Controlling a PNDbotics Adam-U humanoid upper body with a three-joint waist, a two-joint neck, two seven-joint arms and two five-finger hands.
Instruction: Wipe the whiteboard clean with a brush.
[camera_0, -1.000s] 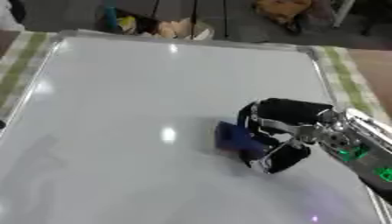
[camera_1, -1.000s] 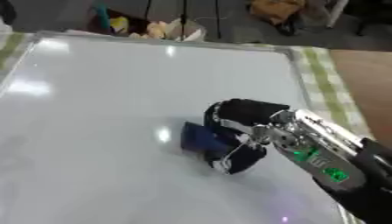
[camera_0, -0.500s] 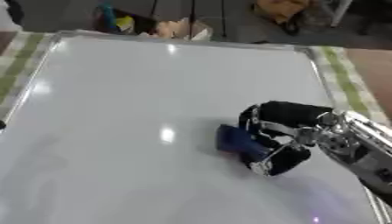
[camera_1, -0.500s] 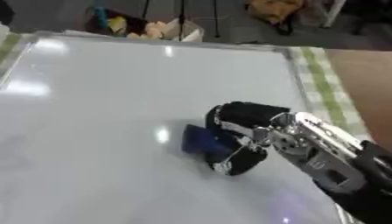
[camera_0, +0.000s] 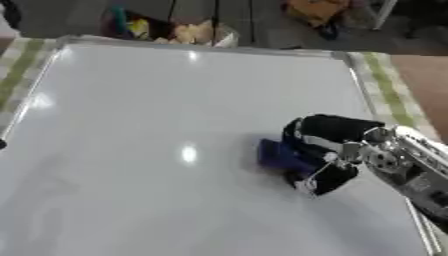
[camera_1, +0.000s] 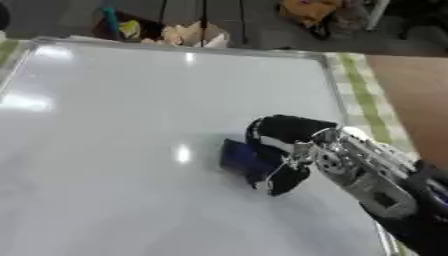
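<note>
Right of centre in the frame, the robot's black right hand (camera_0: 328, 152) curls round the small dark-blue block brush (camera_0: 282, 156), which juts leftward onto the flat white glossy whiteboard (camera_0: 157, 110).

My right hand (camera_0: 322, 152) is mostly black, with rounded, glossy finger segments and a thick black thumb. A thin pale cable runs along the inside of the palm. At the wrist sits a silver, round metal joint, and behind it my forearm is a pale silver-grey casing with dark panels, turning black further back toward the desk's near right corner.
</note>
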